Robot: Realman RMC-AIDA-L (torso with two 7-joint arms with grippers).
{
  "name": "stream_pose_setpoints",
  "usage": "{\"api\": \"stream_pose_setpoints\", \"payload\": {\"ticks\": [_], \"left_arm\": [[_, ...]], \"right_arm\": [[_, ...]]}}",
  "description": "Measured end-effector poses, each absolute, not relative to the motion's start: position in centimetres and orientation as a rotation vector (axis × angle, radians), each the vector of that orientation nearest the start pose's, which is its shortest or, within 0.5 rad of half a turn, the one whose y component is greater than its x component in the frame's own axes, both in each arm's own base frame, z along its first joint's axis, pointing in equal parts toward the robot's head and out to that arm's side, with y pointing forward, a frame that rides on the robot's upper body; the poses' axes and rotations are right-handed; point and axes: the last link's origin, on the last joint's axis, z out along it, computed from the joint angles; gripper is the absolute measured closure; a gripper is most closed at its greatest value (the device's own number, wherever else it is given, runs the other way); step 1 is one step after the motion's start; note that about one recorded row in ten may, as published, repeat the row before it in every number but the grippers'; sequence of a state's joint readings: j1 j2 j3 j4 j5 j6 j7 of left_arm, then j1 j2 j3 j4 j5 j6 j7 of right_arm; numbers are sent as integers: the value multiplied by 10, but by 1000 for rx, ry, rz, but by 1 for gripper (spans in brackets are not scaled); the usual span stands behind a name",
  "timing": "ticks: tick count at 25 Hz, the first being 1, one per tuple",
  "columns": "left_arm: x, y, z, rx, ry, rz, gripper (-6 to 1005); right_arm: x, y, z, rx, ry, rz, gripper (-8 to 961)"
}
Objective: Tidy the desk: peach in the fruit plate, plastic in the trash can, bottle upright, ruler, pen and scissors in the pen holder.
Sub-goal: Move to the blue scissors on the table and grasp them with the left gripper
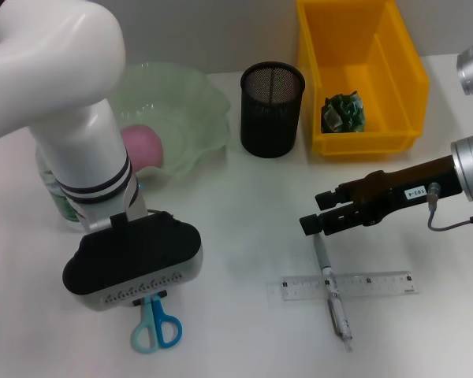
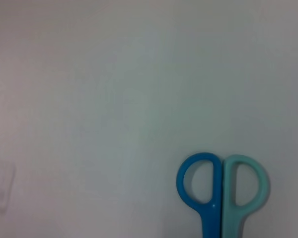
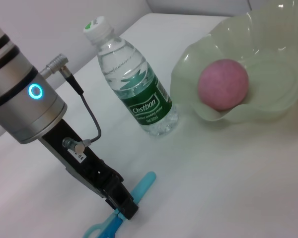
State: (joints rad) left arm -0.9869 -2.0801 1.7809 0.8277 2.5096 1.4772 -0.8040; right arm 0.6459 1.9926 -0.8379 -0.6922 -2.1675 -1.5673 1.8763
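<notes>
White desk (image 1: 244, 213): peach (image 1: 142, 145) inside fruit plate (image 1: 197, 102); left end effector (image 3: 123, 208) clamping scissors (image 1: 156, 324).

The head camera looks forward and down over the whole desk (image 1: 236, 236), from the near edge to the far wall. The left wrist camera faces straight down, very close to the tabletop, catching only one end of the ruler and the scissors (image 2: 222, 191) handles (also seen near left in the head view). The right wrist camera looks leftward across the desk, low and oblique, sharing the scissors, bottle (image 3: 134, 87) and fruit plate (image 3: 268, 69) with the head view.
</notes>
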Motion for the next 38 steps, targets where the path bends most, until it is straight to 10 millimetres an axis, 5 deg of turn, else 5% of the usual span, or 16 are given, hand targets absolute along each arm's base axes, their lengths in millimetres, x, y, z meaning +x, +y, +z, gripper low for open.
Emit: {"api": "stream_pose_setpoints", "payload": {"ticks": [38], "left_arm": [[-148,356,-88,-2767,2144,1053,683]], "right_arm": [[248,356,11,-2833,1077,332,146]]}}
